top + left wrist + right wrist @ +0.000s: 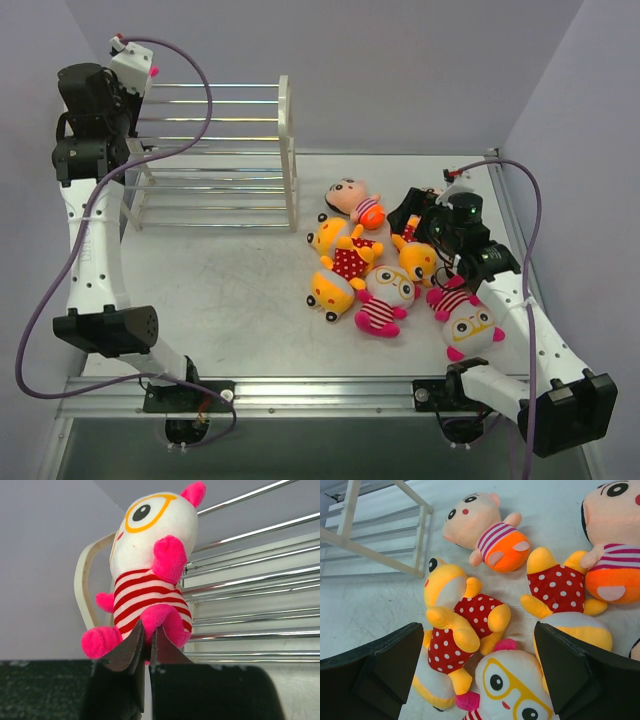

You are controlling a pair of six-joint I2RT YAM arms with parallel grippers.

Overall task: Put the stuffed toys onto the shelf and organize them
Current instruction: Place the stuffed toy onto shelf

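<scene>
One fuzzy striped toy (pixel 150 575), clear only from left wrist, clamped in my left hand (pixel 147 632); right hand (pixel 477 652) apart.

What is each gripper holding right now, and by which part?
The left gripper is shut on the white-faced pink plush doll with a red-striped belly, pinching a pink leg at its lower end. The right gripper is open and holds nothing.

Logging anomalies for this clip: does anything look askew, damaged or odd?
Nothing damaged. The loose toys lie jumbled beside the shelf, and the left gripper pinches a pink toy by its lower body.
</scene>
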